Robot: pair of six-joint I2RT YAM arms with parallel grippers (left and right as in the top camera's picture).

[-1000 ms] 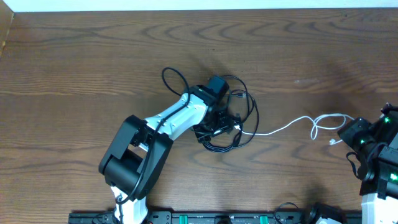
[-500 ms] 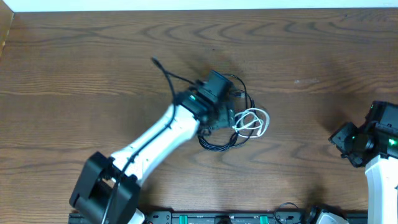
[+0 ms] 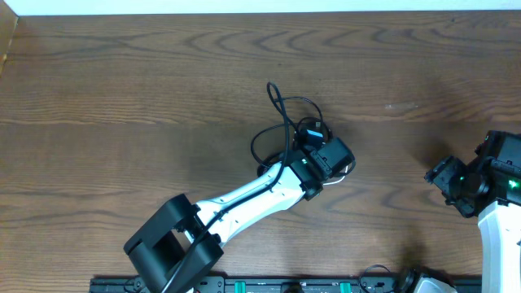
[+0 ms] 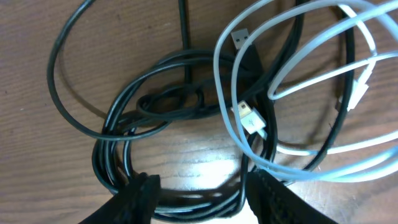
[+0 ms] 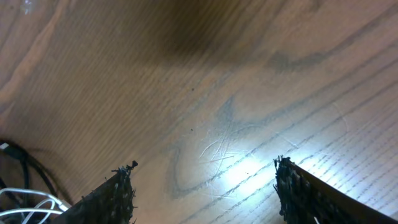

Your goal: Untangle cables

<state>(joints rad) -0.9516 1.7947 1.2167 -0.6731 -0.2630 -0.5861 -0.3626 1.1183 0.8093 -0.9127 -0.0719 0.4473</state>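
The black cable (image 4: 174,99) and white cable (image 4: 250,119) sit looped together around the middle of the bench (image 3: 122,81). Left tool (image 4: 200,190) is right over them, fingers apart, straddling black strands. Right tool (image 5: 205,186) is way off at their 3 o'clock, fingers apart over bare wood.

No text, label, brand, number or sign can be read on the cables (image 4: 174,102) or the table (image 5: 217,93).
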